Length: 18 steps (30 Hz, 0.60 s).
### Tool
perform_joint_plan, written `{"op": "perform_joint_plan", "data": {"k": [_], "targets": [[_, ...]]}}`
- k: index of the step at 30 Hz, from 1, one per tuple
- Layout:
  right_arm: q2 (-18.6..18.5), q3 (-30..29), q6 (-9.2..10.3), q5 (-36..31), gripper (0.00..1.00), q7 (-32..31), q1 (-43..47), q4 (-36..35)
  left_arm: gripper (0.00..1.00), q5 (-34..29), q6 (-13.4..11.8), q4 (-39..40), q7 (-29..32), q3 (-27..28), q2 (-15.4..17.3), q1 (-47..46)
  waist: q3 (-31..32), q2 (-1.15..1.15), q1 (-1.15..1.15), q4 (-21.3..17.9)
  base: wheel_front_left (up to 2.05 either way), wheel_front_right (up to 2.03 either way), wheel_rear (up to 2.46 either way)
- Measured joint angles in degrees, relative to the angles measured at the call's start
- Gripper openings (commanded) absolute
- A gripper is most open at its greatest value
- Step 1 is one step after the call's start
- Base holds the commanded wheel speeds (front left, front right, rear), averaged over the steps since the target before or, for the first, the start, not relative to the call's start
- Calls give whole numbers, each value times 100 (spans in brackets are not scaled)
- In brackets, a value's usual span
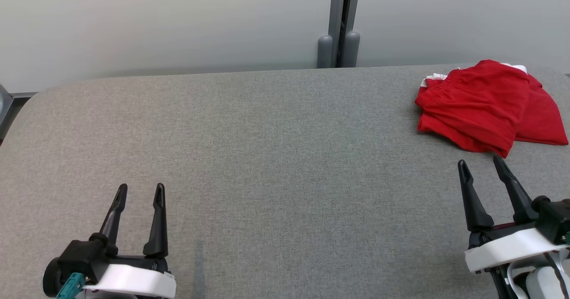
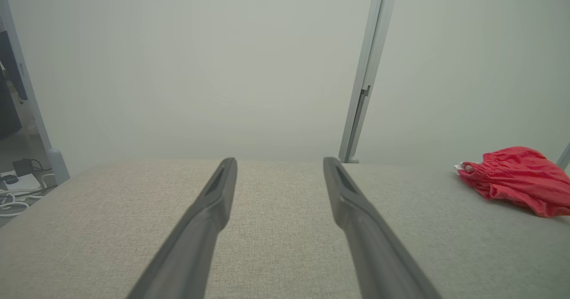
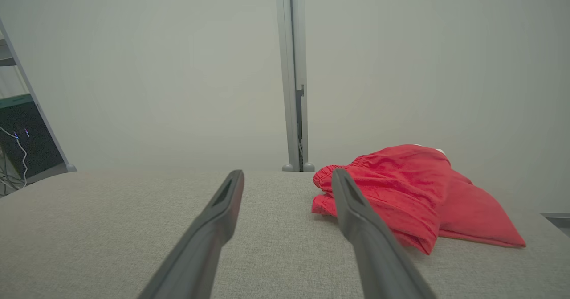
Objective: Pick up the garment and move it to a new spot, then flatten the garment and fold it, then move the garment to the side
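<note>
Right hand [image 1: 483, 164] open, empty, just short of red garment [image 1: 483, 105] ahead.

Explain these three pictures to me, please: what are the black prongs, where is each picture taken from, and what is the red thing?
You are looking through a two-armed robot's cameras. The wide picture comes from its head, looking down at a grey padded table. The black prongs are its fingers: the left pincer at lower left, the right pincer at lower right. The other two pictures come from cameras on each wrist, looking along that arm's own fingers. The red thing is a garment, crumpled at the table's far right, just beyond the right pincer. Both pincers are open and hold nothing.
</note>
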<state>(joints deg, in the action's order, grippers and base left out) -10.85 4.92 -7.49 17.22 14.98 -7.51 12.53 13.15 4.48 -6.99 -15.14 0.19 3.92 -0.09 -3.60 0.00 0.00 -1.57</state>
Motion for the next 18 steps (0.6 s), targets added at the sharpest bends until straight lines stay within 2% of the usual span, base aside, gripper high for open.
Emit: {"op": "perform_joint_plan", "data": {"k": [12,18], "targets": [[294,-101,0,-46,100,0,108,-210,100,-203,96,-232,0,67,-85,-17,-23,0,0,-64,0,0,0],[323,-111,0,-45,100,0,107,-196,100,-210,109,-258,1,81,-94,-25,-41,0,0,-56,0,0,0]]}}
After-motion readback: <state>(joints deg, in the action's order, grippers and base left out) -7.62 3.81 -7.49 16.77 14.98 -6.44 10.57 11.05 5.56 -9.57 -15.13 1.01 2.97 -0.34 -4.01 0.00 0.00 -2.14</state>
